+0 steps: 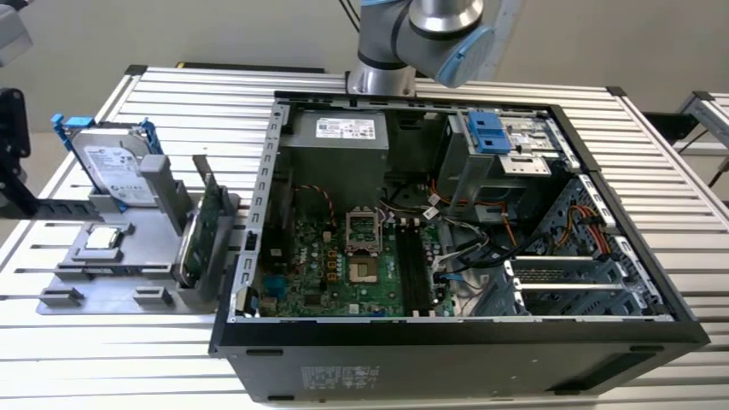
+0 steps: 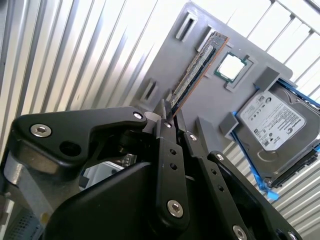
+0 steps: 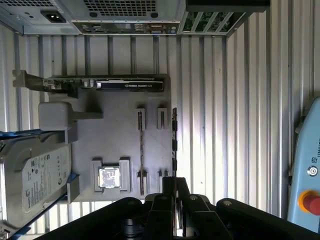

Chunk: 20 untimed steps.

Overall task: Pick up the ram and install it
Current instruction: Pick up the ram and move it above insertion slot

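Note:
In both wrist views the ram (image 2: 196,70) (image 3: 174,140) is a thin stick seen edge-on, sticking straight out from between my fingertips. My gripper (image 2: 169,119) (image 3: 174,181) is shut on the ram's near end. The stick hangs over the grey holder tray (image 2: 165,55) (image 3: 115,135), along the tray's edge and beside its narrow slots (image 3: 140,120). In the exterior view the open computer case (image 1: 273,213) lies on the table, with the motherboard's long black slots (image 1: 416,273) bare beside the processor socket (image 1: 362,231). The arm (image 1: 422,34) rises out of that view at the top.
The tray also carries a silver hard drive in a blue bracket (image 1: 114,166) (image 2: 275,125) (image 3: 35,175), a green circuit card standing on edge (image 1: 203,231) (image 3: 115,84) and a processor chip (image 1: 102,237) (image 2: 231,67) (image 3: 109,177). A blue pendant with a red button (image 3: 311,202) lies on the slatted table.

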{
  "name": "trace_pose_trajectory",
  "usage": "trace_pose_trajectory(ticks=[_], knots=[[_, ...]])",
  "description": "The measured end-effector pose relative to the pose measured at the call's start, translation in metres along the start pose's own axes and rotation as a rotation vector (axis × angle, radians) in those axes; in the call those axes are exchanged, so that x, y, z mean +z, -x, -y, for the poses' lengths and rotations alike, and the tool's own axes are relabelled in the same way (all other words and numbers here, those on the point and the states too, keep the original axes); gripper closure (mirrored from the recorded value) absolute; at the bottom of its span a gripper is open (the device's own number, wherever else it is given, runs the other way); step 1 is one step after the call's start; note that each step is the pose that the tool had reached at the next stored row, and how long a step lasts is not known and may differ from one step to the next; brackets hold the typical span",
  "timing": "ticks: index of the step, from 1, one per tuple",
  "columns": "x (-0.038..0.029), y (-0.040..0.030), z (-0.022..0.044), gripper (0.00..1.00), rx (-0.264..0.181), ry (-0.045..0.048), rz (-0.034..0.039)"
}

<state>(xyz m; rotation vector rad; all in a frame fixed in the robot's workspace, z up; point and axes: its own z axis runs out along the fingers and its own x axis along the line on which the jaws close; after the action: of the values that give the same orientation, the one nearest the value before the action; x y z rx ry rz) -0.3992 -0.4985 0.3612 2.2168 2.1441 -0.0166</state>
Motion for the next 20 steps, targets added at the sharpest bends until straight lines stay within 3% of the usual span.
trace_pose_trajectory(ticks=[20], knots=[[-0.0062, 0.0003, -0.0004, 1.0, 0.0, -0.0001, 0.0002]])
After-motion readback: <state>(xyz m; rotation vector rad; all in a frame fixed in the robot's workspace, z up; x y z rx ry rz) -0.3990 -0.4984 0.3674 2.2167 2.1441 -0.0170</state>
